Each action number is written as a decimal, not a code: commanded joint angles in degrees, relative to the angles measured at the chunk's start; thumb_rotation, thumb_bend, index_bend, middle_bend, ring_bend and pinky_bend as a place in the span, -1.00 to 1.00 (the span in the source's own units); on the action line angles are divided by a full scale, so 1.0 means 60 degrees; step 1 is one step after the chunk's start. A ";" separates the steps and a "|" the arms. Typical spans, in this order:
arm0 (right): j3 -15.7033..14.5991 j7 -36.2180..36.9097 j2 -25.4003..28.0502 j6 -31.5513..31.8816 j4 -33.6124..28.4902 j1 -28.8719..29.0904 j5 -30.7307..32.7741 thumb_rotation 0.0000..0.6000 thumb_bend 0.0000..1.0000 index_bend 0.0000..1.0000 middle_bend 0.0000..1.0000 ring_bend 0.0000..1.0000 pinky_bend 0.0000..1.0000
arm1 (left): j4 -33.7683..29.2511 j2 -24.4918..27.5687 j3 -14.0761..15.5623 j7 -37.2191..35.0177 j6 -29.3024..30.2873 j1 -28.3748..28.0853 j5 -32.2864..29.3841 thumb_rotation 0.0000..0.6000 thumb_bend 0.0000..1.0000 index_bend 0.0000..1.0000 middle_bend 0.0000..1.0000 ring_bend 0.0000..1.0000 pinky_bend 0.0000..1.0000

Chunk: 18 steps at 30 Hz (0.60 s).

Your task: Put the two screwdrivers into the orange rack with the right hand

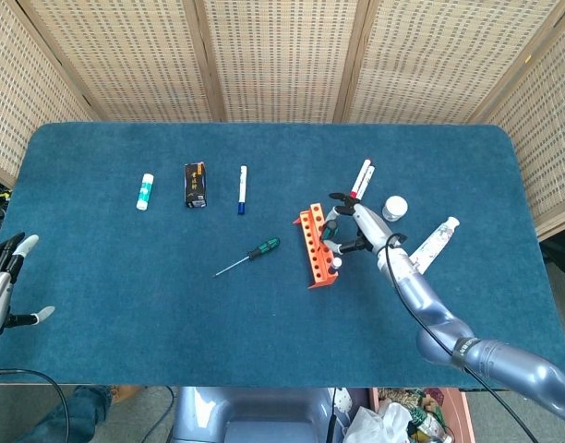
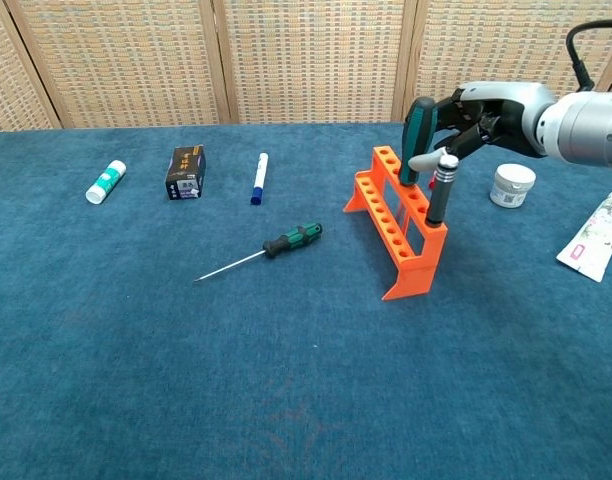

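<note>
Our left hand (image 1: 4, 281) hovers above the table's (image 1: 126, 314) left edge, fingers apart, holding nothing. One screwdriver (image 2: 261, 251) lies flat on the cloth, left of the orange rack (image 2: 401, 225). Our right hand (image 2: 476, 118) grips the green-handled screwdriver (image 2: 418, 135), upright in the rack beside a grey-handled tool (image 2: 440, 188).
</note>
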 commanded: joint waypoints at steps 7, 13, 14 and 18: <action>-0.0014 0.0034 0.0019 -0.0080 -0.0003 0.0030 -0.0164 1.00 -0.38 -0.20 -0.84 -1.00 -0.83 | 0.0002 0.0004 -0.0001 -0.0026 0.0020 0.0010 0.0011 1.00 -1.00 -1.00 -1.00 -1.00 -1.00; -0.0019 0.0040 0.0010 -0.0064 0.0006 0.0020 -0.0202 1.00 -0.42 -0.25 -0.85 -1.00 -0.83 | 0.0006 0.0014 -0.0003 -0.0053 0.0027 0.0014 0.0023 1.00 -1.00 -1.00 -1.00 -1.00 -1.00; -0.0018 0.0039 0.0011 -0.0057 0.0004 0.0017 -0.0206 1.00 -0.42 -0.26 -0.85 -1.00 -0.83 | 0.0007 0.0016 -0.0003 -0.0058 0.0033 0.0018 0.0026 1.00 -1.00 -1.00 -1.00 -1.00 -1.00; -0.0014 0.0040 0.0045 -0.0026 -0.0040 -0.0006 -0.0233 1.00 -0.44 -0.27 -0.85 -1.00 -0.83 | 0.0003 0.0022 -0.0001 -0.0070 0.0047 0.0028 0.0035 1.00 -1.00 -1.00 -1.00 -1.00 -1.00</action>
